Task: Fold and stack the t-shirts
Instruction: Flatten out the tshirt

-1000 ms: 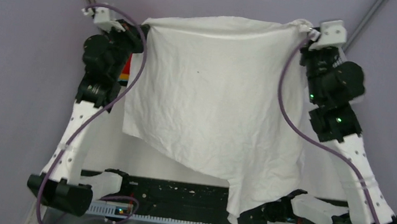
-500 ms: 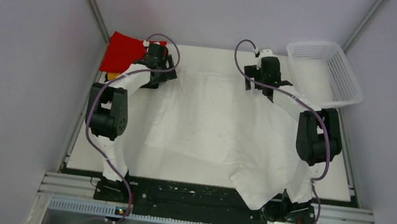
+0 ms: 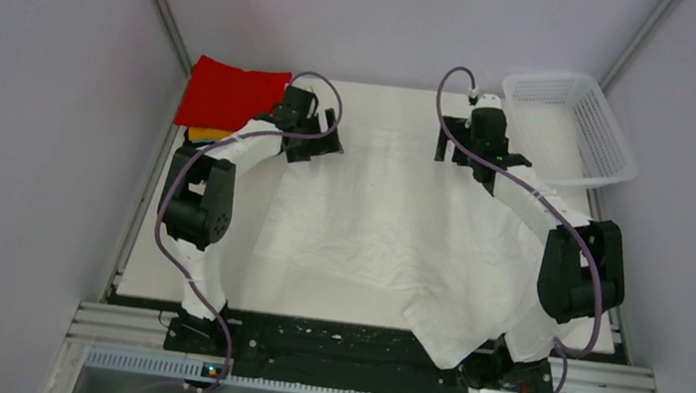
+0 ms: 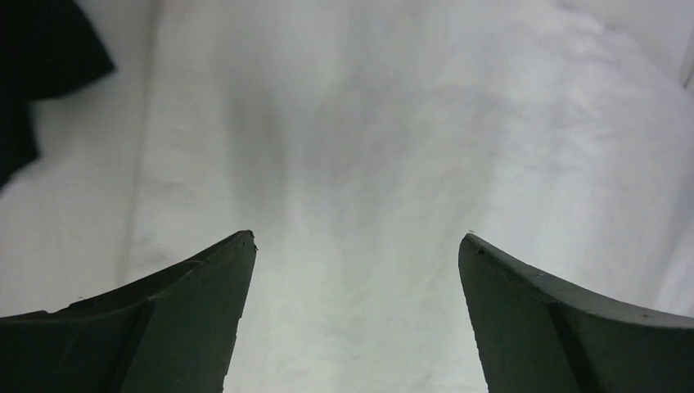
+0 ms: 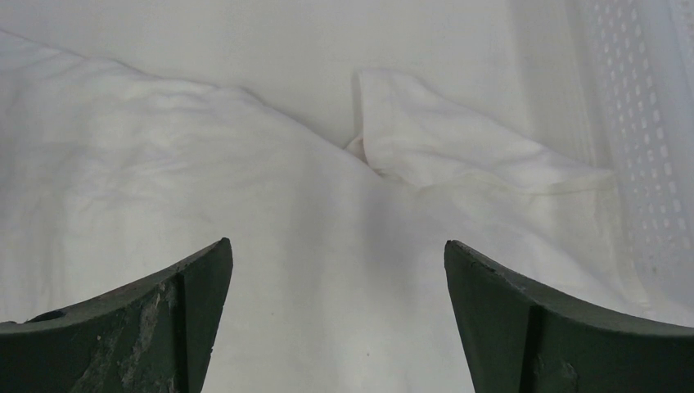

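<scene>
The thin white t-shirt lies spread and wrinkled across the table, with one corner hanging over the near edge. My left gripper stands open just above its far left part, white cloth showing between the wide-apart fingers. My right gripper is open over the far right part, nothing between its fingers. A folded-over sleeve lies just ahead of it. A red t-shirt rests at the far left on an orange-yellow one.
A white mesh basket stands at the far right corner, its wall close beside the sleeve. Grey walls enclose the table on three sides. A dark shape fills the left wrist view's upper left corner.
A second ago both grippers held the white t-shirt up high by its top corners. They have lowered it flat onto the table and let go, and both now stand open.
</scene>
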`<action>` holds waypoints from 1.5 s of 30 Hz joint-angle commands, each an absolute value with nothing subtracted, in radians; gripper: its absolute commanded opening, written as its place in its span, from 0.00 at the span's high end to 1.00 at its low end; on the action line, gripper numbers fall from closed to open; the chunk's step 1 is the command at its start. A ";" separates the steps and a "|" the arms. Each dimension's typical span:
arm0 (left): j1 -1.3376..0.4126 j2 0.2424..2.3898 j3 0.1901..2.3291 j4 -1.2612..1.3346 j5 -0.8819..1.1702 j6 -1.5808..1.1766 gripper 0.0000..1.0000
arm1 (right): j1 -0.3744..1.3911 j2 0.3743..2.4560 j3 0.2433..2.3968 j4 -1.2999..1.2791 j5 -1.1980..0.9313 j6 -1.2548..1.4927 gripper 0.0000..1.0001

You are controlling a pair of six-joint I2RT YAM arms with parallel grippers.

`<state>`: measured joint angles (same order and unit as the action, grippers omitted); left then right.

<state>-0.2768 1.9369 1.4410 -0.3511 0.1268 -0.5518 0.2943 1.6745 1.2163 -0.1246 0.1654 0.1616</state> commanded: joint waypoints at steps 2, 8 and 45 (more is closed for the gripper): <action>-0.318 1.872 1.288 -0.309 0.218 -0.610 0.01 | 0.266 1.671 1.205 -0.153 0.121 0.139 0.01; -0.319 1.808 1.087 -0.309 0.154 -0.674 0.01 | 0.252 1.736 1.258 -0.181 0.138 0.049 0.01; -0.268 1.727 1.087 -0.540 -0.079 -0.667 0.01 | 0.270 2.256 1.767 -0.325 -0.219 -0.443 0.46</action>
